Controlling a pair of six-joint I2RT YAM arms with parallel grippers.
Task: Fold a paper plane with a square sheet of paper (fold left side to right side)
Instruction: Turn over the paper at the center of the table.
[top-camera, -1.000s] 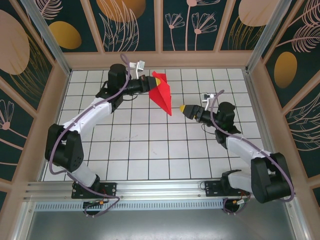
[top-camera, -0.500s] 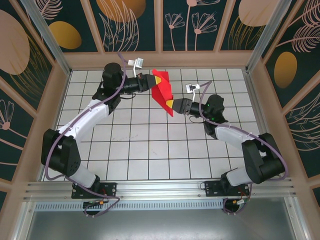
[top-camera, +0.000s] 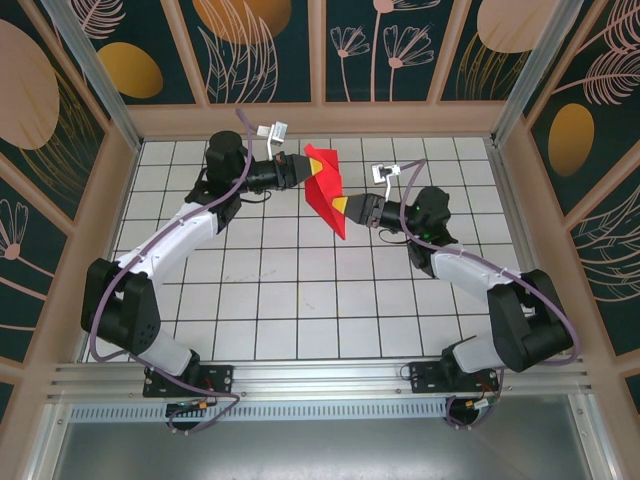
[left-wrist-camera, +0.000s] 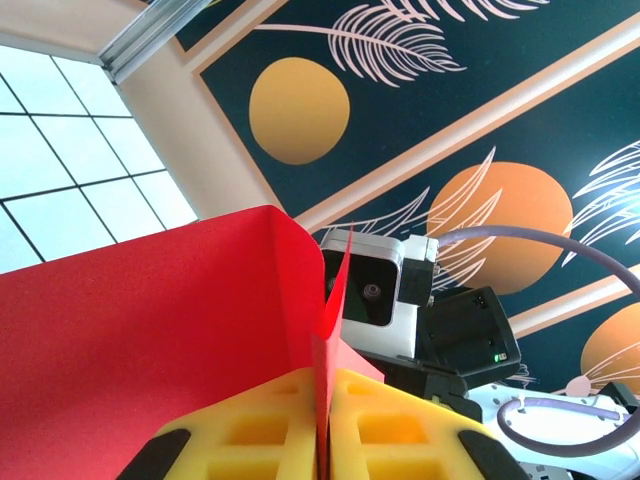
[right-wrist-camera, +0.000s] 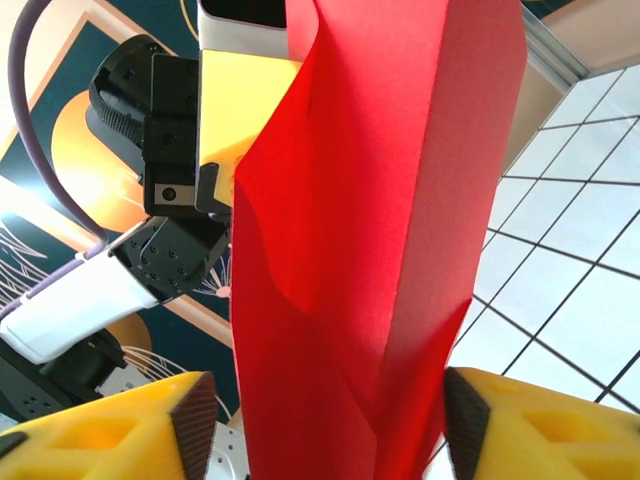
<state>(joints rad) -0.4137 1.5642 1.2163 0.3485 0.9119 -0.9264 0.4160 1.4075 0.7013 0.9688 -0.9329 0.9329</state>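
The square sheet of paper (top-camera: 322, 185) is a bright red, creased wedge held off the table, its point aimed down toward the near right. My left gripper (top-camera: 300, 170) is shut on its upper left edge. In the left wrist view the yellow pads press flat together on a red fold (left-wrist-camera: 150, 320) at the left gripper (left-wrist-camera: 322, 420). My right gripper (top-camera: 345, 208) stands open around the lower tip. The right wrist view has the paper (right-wrist-camera: 380, 200) rising between the right gripper (right-wrist-camera: 325, 430) fingers; the right pad (right-wrist-camera: 462, 415) meets the paper's edge and the left pad (right-wrist-camera: 195, 420) stands off it.
A white gridded table (top-camera: 300, 290) lies below, ringed by a tan frame and patterned walls (top-camera: 320, 40). The right wrist's camera housing (left-wrist-camera: 370, 290) sits just behind the paper in the left wrist view. Both arms reach toward the far middle.
My right gripper has swung left and up to the paper's lower tip, and its jaws have narrowed around it. The left gripper has kept its hold, shifting the paper slightly.
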